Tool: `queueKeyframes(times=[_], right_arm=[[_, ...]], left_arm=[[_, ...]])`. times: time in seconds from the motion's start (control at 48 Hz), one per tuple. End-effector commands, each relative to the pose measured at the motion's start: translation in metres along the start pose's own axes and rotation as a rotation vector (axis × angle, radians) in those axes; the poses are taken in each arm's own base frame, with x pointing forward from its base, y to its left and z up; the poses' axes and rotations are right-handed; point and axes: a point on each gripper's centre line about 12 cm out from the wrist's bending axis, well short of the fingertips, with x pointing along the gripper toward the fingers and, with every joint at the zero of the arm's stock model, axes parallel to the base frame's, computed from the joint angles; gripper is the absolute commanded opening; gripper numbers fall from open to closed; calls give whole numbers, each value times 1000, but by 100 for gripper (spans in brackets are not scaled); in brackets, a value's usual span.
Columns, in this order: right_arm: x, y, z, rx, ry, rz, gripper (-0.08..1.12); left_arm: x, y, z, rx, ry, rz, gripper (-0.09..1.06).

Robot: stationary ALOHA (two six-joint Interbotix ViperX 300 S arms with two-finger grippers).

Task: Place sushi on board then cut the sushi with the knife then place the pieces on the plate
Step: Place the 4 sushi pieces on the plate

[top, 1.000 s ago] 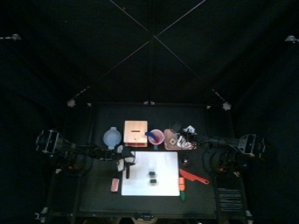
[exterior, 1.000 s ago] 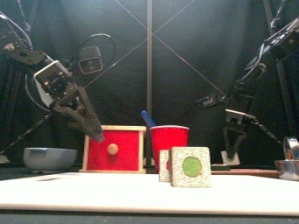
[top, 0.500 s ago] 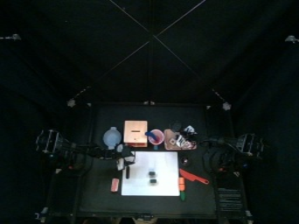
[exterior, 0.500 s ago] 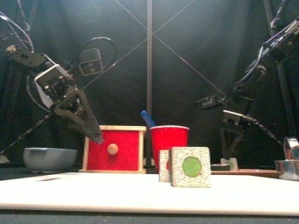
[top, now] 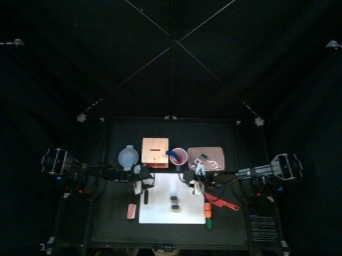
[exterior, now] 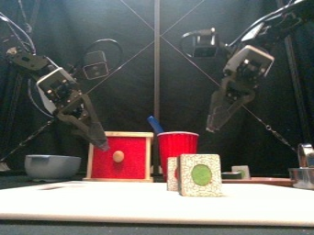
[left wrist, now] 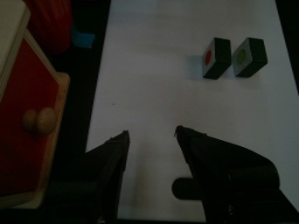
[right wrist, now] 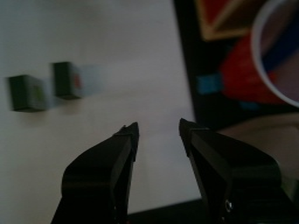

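Sushi pieces (exterior: 201,175) overlapping red cup (exterior: 178,145), blue knife (exterior: 154,124) mostly hidden

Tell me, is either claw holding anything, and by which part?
Nothing is held: the left gripper and right gripper both hang open and empty.

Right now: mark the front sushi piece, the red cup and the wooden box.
front sushi piece (exterior: 201,174): front view, on its green centre.
red cup (exterior: 179,143): front view, middle of its wall, above the sushi.
wooden box (exterior: 132,150): front view, on the red drawer front, beside the knob.
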Motion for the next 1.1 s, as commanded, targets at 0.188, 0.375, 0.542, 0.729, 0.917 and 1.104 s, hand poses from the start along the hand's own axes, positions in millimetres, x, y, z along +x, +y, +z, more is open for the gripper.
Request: queueKeyframes(times=[0.188, 0.375, 0.542, 0.729, 0.917, 1.104], right_arm=[[15, 46, 33, -59, -61, 88, 77], [32, 59, 34, -74, -35, 100, 77], [40, 69, 36, -73, -24, 114, 77], [47, 71, 33, -8, 9, 129, 78], [55, 72, 30, -3, 21, 131, 79], [62, 74, 28, -13, 33, 127, 78]], left_arm=[[0, 0, 10, -13, -31, 1, 84], [0, 0, 10, -18, -31, 2, 84], [0, 0, 8, -15, -26, 1, 84], [0, 0, 8, -15, -24, 1, 84], [-1, 1, 7, -16, -23, 3, 84], [-1, 1, 6, -16, -20, 3, 84]])
